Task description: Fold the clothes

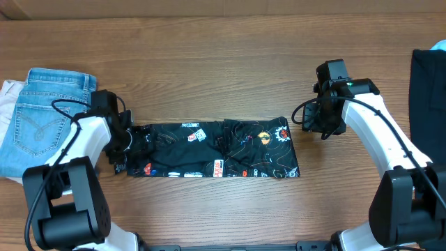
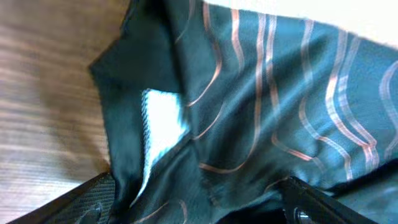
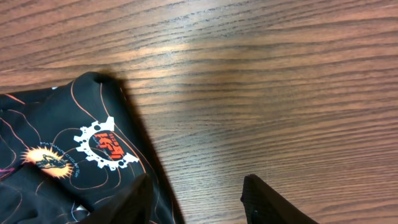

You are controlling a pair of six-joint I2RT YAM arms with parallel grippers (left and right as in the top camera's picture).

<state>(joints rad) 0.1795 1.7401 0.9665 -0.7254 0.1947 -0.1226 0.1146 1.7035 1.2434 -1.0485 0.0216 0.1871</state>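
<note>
The clothes, a black jersey (image 1: 216,150) with orange contour lines and small logos, lie folded into a long strip across the middle of the table. At the strip's left end sits my left gripper (image 1: 129,144). In the left wrist view the jersey (image 2: 267,99) fills most of the frame, a white patch showing at a fold. There the left gripper (image 2: 202,205) is open, with loose fabric lying between its wide-set fingers (image 2: 93,199). My right gripper (image 1: 317,127) hovers just past the strip's right end. In its wrist view the right gripper (image 3: 199,202) is open over bare wood, beside the jersey corner (image 3: 68,149).
Light-blue jeans (image 1: 42,118) lie on a white cloth (image 1: 7,94) at the table's left edge, close behind the left arm. Another dark garment (image 1: 426,90) lies at the right edge. Bare wooden table (image 1: 223,70) stretches behind the jersey.
</note>
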